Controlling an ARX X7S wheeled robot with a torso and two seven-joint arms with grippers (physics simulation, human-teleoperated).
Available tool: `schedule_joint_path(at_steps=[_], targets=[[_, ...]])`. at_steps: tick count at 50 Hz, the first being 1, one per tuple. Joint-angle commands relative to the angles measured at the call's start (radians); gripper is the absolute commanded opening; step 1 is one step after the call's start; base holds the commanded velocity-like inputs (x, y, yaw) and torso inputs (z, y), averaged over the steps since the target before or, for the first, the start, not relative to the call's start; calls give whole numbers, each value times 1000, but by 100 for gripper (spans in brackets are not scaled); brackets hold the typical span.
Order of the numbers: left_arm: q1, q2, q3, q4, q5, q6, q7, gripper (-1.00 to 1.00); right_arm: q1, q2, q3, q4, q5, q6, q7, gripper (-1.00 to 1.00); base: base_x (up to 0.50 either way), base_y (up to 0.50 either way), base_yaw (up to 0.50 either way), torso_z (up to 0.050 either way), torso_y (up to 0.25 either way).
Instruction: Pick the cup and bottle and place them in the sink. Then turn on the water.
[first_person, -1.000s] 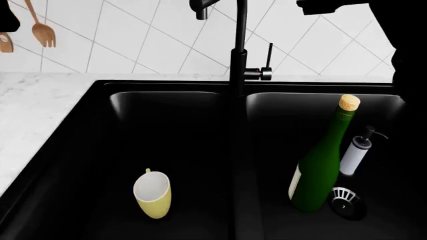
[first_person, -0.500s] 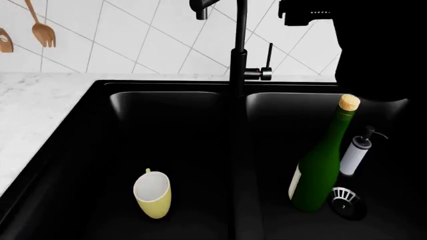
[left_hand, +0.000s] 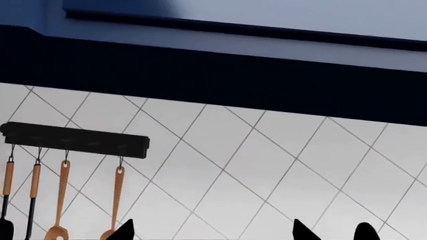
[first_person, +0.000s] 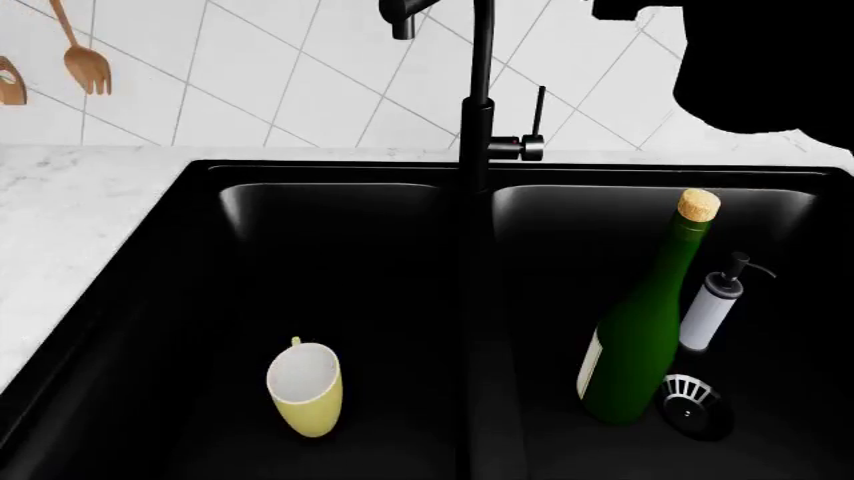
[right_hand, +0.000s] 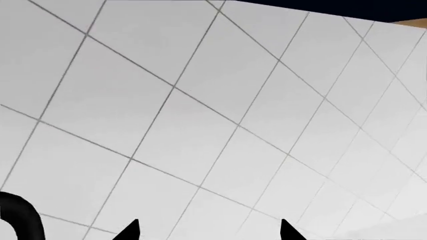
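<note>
both items sat in the sink (first_person: 200, 200): cup (first_person: 307, 388) left basin, bottle (first_person: 646, 320) right. right claw (right_hand: 208, 231) and left claw (left_hand: 212, 231) hung spread, empty.

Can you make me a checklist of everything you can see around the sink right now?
Surface: white marble counter around the black sink.
Job's things: cup stands upright in the left basin; bottle stands upright in the right basin, cork on; faucet stands behind the divider, no water seen.
Clutter: small white-and-grey pump dispenser beside the bottle, near the right drain.
Pincers: left pincer and right pincer both open, holding nothing, facing the wall tiles.
Cables: nothing seen.
Surroundings: tiled wall, wooden utensils hanging on a black rail.
</note>
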Motion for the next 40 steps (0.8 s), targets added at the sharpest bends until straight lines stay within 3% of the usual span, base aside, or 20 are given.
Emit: schedule_joint_path(at_steps=[1,20,40], targets=[[20,-5,-9,4,7,8,4,100,69,-79,-31,233,-69,-2,-113,100,0,0,0,0,0],[82,-32,-50,24,13,37,16,100,78,-206,-99,459,-144,-20,-265,100,0,0,0,0,0],[79,-27,-48,18,18,35,14,100,72,-237,-119,561,-187,-50,-294,100,0,0,0,0,0]])
